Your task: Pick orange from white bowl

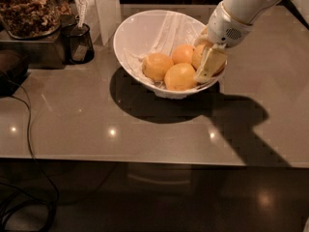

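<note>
The glossy grey worktop (145, 144) is throwing back small lamp spots up front. Farther in, the white bowl (124, 42) is sitting tilted, its slick wall lined with crinkled wrap. Three smooth, deep-orange fruits (179, 76) are crowding its bottom. The orange (198, 57), paler, is lying against the right wall, where the pincer (206, 65) is reaching in beside it. I cannot tell whether it is gripping. The orange is probably going to feel firm, fairly weighty and prone to rolling, so gripping across its widest middle is looking safest. Beyond, a dark cup (79, 45) and a glass jar (29, 8) are standing.
</note>
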`<state>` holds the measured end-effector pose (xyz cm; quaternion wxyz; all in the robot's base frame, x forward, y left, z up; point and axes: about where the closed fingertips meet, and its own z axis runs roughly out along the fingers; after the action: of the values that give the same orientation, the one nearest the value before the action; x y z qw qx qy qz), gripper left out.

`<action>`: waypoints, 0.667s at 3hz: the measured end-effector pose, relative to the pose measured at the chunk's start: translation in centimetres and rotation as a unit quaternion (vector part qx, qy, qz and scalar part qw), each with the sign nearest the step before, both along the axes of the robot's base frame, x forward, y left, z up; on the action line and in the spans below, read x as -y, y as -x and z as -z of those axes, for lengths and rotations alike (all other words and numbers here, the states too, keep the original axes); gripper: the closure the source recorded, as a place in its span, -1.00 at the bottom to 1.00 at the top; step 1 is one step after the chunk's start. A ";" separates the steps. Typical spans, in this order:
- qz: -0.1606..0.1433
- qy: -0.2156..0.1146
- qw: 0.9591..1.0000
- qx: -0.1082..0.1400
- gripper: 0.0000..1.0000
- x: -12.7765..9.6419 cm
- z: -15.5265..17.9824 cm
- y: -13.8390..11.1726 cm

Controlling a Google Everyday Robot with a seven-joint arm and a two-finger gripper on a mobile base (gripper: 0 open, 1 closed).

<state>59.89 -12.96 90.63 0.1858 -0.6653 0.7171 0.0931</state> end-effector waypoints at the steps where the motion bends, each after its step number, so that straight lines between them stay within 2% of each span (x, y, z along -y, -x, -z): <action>1: 0.000 0.000 1.000 0.000 0.23 0.0 0.0 0.0; 2: 0.000 0.000 1.000 0.000 0.70 0.0 0.0 0.0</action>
<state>59.90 -12.96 90.62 0.1858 -0.6653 0.7171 0.0931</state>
